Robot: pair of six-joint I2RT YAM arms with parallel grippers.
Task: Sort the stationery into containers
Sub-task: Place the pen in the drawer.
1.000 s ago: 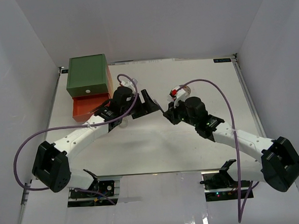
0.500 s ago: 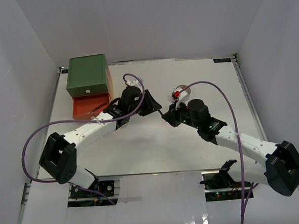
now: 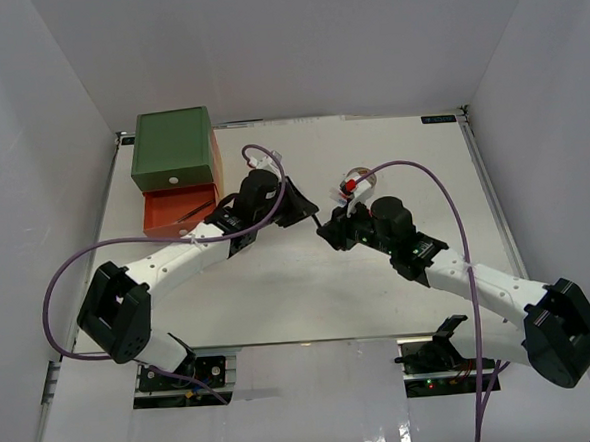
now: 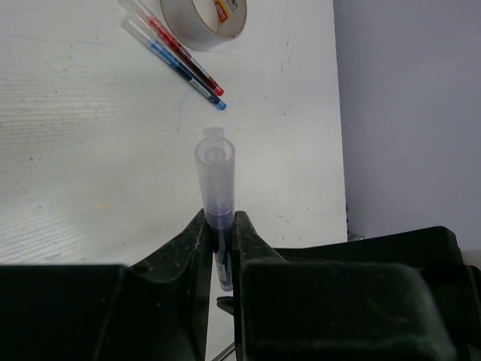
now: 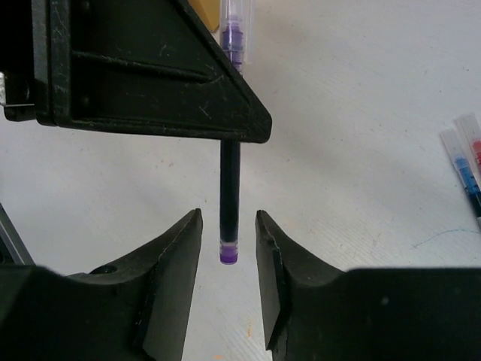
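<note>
Centrally over a scuffed white tabletop (image 3: 280,302) boxed by plain white walls (image 3: 285,51), left gripper (image 4: 219,226) pinching a thin purple-inked pen with clear cap (image 4: 216,169), right gripper (image 5: 228,218) spread around its dark tail without touching, green-topped box chest (image 3: 173,148) at the far-left corner, orange drawer (image 3: 179,213) pulled out, grey tape roll (image 4: 204,19) beside red and blue clear pens (image 4: 184,64).

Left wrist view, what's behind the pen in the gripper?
Behind the purple pen, a red pen and a blue pen lie beside a grey tape roll, partly out of frame. The left gripper covers the purple pen's lower end.
</note>
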